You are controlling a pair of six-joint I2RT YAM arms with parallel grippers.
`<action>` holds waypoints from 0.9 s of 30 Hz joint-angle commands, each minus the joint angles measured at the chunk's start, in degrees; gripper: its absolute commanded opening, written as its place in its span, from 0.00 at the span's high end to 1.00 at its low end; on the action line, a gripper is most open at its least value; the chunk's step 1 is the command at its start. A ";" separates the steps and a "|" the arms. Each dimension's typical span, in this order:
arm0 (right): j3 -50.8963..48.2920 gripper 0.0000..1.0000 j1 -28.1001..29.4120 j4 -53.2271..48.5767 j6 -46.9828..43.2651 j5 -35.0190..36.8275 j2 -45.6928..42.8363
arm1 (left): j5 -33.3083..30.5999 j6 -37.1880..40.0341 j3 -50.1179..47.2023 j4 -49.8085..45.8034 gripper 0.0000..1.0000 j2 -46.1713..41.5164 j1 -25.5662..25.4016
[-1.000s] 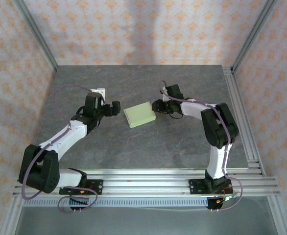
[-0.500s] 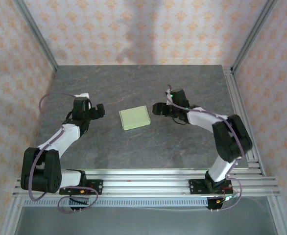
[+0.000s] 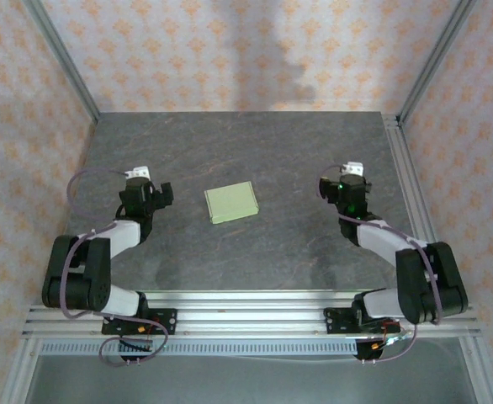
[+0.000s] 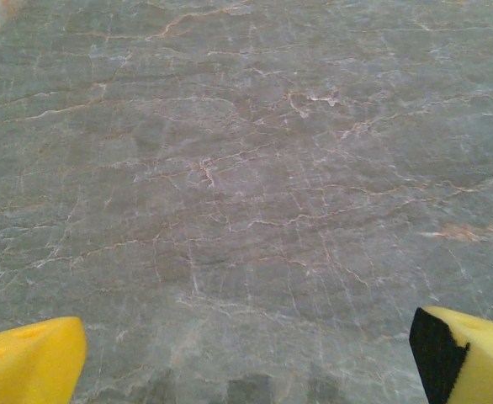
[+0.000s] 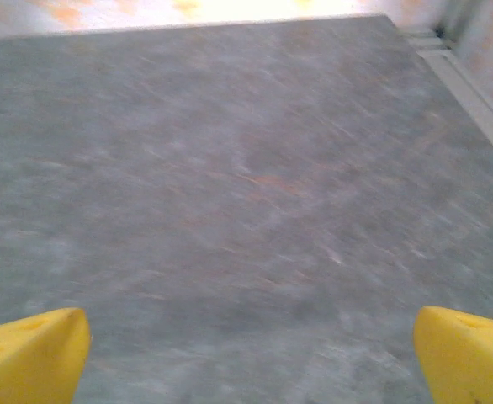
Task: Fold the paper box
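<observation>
The paper box [image 3: 232, 203] lies flat near the centre of the tabletop [image 3: 263, 252], slightly skewed to its edges. It is a closed rectangle with no flap standing, so folding appears complete. The left gripper [image 3: 163, 193] sits toward the left edge and the right gripper [image 3: 324, 187] toward the right edge, both well apart from the box. In each wrist view the fingers [image 4: 29, 360] are spread wide and hold nothing — probably a clearance posture that leaves the box undisturbed.
</observation>
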 commanded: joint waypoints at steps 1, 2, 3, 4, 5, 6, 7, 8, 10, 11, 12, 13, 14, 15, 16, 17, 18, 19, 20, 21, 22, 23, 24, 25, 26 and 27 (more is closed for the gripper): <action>-4.04 0.00 -2.74 15.84 -2.69 2.35 3.67 | 1.03 1.92 -1.88 8.65 0.00 -0.06 0.42; -5.06 0.01 -3.46 18.58 -2.25 1.69 4.99 | 1.08 1.92 -3.08 10.44 0.00 -0.41 0.37; -5.68 0.00 -4.34 19.86 -1.45 0.72 5.99 | 0.90 1.93 -4.37 12.41 0.00 -0.80 0.32; -6.73 0.00 -5.23 23.18 -0.91 -0.74 7.18 | 0.92 2.09 -5.06 13.60 0.00 -0.87 0.25; -7.94 0.00 -5.86 26.47 -0.30 -1.45 8.69 | 1.09 2.46 -5.41 14.64 0.00 -0.45 0.09; -8.95 0.00 -6.61 29.93 0.30 -2.06 10.38 | 1.06 2.93 -5.67 16.29 0.00 1.05 -0.36; -9.86 0.00 -6.92 33.48 0.59 -2.18 11.91 | 0.70 3.60 -5.63 18.65 0.00 3.12 -0.90; -9.96 0.01 -7.15 32.12 0.87 -2.46 11.29 | -0.08 4.44 -5.06 17.33 0.00 3.16 -1.70; -8.59 0.00 -7.45 28.78 1.36 -2.35 10.64 | -1.92 5.09 -4.70 16.68 0.00 3.33 -2.91; -8.06 0.01 -7.45 28.66 1.80 -1.12 11.33 | -2.35 5.23 -4.57 16.19 0.00 3.28 -3.18; -7.03 0.01 -7.49 26.02 2.52 0.22 11.18 | -2.71 5.36 -4.64 16.60 0.00 3.40 -3.44; -6.90 0.01 -7.49 25.27 2.51 0.15 10.70 | -2.73 5.37 -4.60 16.36 0.00 3.33 -3.48; -7.11 0.01 -7.54 26.58 2.44 0.22 11.04 | -2.83 5.48 -4.71 16.66 0.00 3.39 -3.46; -7.45 0.01 -7.54 27.44 2.32 0.31 11.31 | -2.84 5.44 -4.67 16.44 0.00 3.29 -3.49; -7.28 0.01 -7.49 26.44 2.50 0.46 10.96 | -2.80 5.42 -4.67 16.56 0.00 3.35 -3.50; -7.33 0.01 -7.54 26.83 2.49 0.48 11.01 | -2.77 5.41 -4.62 16.47 0.00 3.31 -3.53; -7.43 0.01 -7.54 27.31 2.39 0.48 11.20 | -2.78 5.42 -4.63 16.47 0.00 3.35 -3.52; -7.35 0.01 -7.54 26.83 2.40 0.48 11.00 | -2.65 5.50 -4.66 16.49 0.00 3.35 -3.53; -7.35 0.01 -7.54 26.90 2.40 0.51 10.99 | -2.19 5.69 -4.54 16.32 0.00 3.32 -3.50; -7.42 0.01 -7.54 27.04 2.36 0.48 11.09 | -2.22 5.70 -4.54 16.31 0.00 3.32 -3.61; -7.36 0.01 -7.54 26.95 2.40 0.48 10.97 | -2.22 5.70 -4.55 16.22 0.00 3.35 -3.53; -7.34 0.01 -7.53 26.94 2.39 0.48 11.04 | -2.18 5.68 -4.54 16.27 0.00 3.36 -3.51; -7.41 0.01 -7.54 26.99 2.39 0.48 11.03 | -2.14 5.66 -4.54 16.27 0.00 3.35 -3.54; -7.43 0.01 -7.54 26.95 2.40 0.44 11.01 | -2.14 5.65 -4.45 16.23 0.00 3.35 -3.52; -7.38 0.01 -7.52 26.95 2.41 0.46 11.05 | -2.12 5.62 -4.45 16.24 0.00 3.35 -3.52; -7.38 0.01 -7.54 26.94 2.38 0.47 11.08 | -2.13 5.68 -4.45 16.14 0.00 3.34 -3.46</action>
